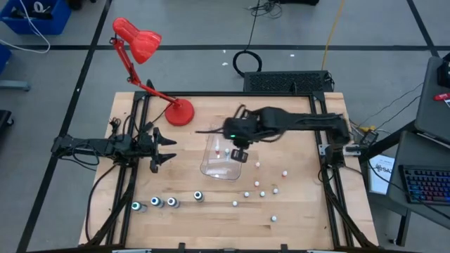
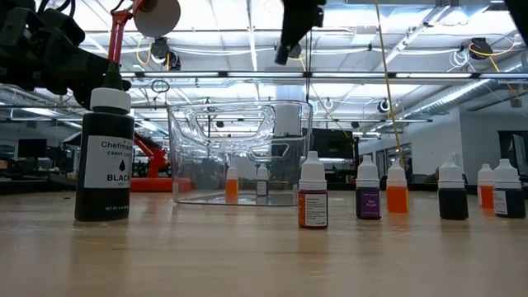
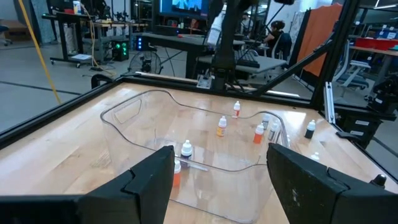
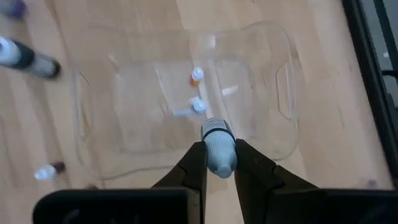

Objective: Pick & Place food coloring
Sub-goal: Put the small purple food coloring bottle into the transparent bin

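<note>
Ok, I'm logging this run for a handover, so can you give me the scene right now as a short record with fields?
right gripper: above the clear tub, shut on a small bottle
left gripper: open, waiting at the table's left side
inside tub: two small bottles, one orange, one dark
on table: small bottles right of the tub, four larger dark bottles in a row at the front left
other: red lamp at the back

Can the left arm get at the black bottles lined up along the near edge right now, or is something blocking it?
Probably yes. The left gripper is open, empty, beside the clear tub; bare table lies between it and the black bottles. The right gripper is busy over the tub.
</note>
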### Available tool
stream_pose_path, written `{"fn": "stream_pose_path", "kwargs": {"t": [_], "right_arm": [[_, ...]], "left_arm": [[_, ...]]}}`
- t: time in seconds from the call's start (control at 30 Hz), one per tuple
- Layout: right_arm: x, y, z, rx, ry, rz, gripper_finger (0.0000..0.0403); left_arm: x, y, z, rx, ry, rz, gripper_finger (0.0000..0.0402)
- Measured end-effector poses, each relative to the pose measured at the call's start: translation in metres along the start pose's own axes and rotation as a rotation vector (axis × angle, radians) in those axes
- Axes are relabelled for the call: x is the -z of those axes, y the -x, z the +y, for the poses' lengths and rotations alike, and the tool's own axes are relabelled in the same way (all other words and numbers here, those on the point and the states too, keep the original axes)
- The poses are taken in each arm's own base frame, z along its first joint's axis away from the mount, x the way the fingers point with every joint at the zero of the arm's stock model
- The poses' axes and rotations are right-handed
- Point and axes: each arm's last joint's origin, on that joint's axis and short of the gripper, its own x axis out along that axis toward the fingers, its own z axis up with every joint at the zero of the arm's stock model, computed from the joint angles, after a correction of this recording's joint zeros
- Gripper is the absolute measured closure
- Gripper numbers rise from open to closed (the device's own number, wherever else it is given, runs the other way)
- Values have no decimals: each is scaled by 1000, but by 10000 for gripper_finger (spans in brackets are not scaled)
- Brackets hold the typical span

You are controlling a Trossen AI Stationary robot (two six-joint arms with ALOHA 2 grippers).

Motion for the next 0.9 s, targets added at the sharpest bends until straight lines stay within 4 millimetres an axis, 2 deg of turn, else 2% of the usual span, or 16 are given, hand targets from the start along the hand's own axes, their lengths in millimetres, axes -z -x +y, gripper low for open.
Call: {"fn": "stream_pose_path", "kwargs": {"t": [0.07,0.23,0.5,0.63,0.9], "right_arm": [[-9,-11,3,10,27,43,361],[-20,-55,14,22,121,113,361],[-19,-123,32,-39,216,264,361],[-12,-140,30,-26,249,343,361],[-11,-151,2,-5,197,394,361]], "left_arm": [[0,0,0,0,0,0,149],[0,0,0,0,0,0,149],[0,0,0,0,0,0,149],[0,0,0,0,0,0,149],[0,0,0,0,0,0,149]]}}
